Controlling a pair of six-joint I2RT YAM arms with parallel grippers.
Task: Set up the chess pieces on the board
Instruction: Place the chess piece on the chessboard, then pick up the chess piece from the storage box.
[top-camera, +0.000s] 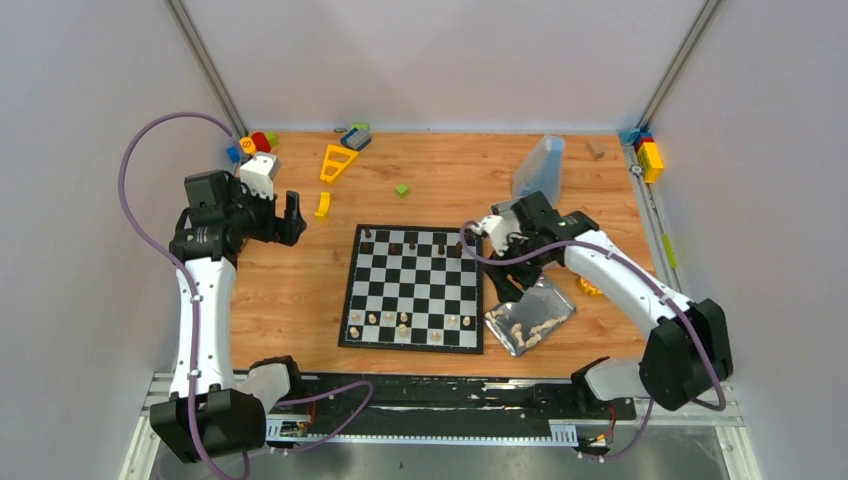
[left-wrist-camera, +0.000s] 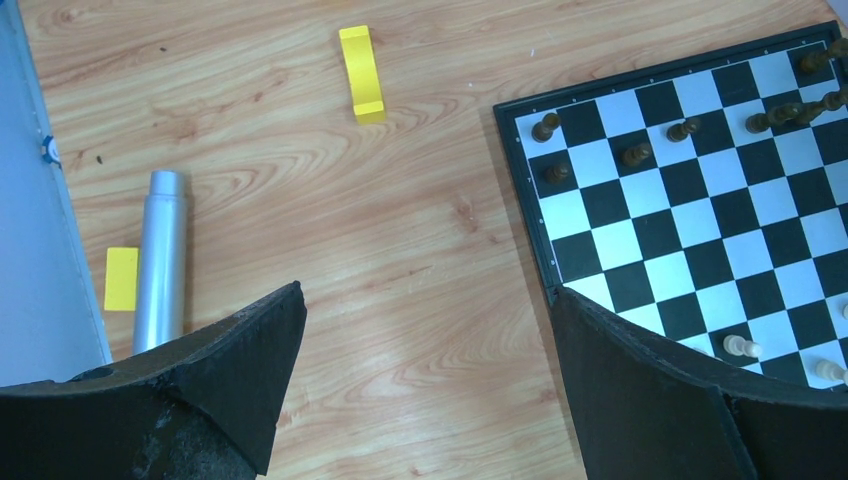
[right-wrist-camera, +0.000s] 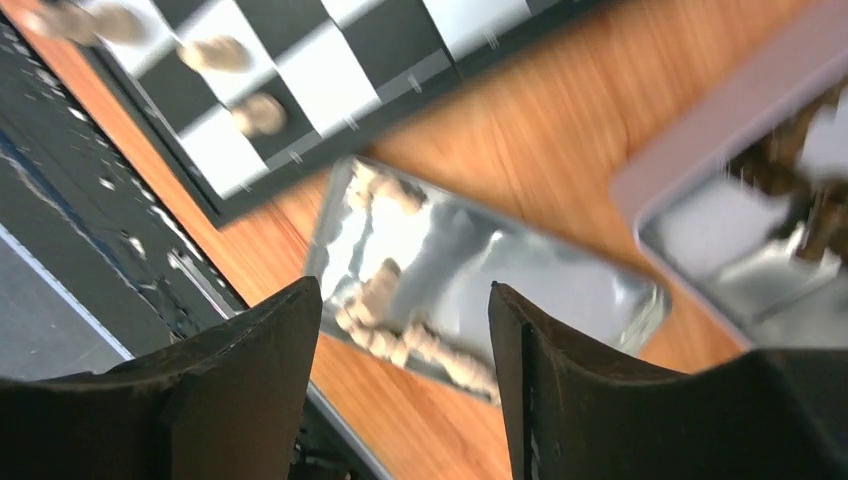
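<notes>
The black-and-white board (top-camera: 415, 285) lies mid-table. Dark brown pieces (top-camera: 398, 246) stand along its far rows and cream pieces (top-camera: 402, 322) along its near rows. My left gripper (top-camera: 292, 218) is open and empty, above bare wood left of the board; in the left wrist view (left-wrist-camera: 428, 300) the board (left-wrist-camera: 690, 230) lies to its right. My right gripper (top-camera: 515, 268) is open and empty above a shiny metal tray (top-camera: 552, 298) holding loose cream pieces (top-camera: 530, 330). The right wrist view is blurred: the gripper (right-wrist-camera: 405, 300) hangs over the tray's cream pieces (right-wrist-camera: 385, 290).
A second metal tray (right-wrist-camera: 700, 230) with dark pieces sits beyond the first. A clear bluish container (top-camera: 540, 165) leans at the back right. Yellow blocks (left-wrist-camera: 362, 74) and a silver cylinder (left-wrist-camera: 162, 260) lie left of the board. Colourful toy blocks (top-camera: 252, 145) sit in the back corners.
</notes>
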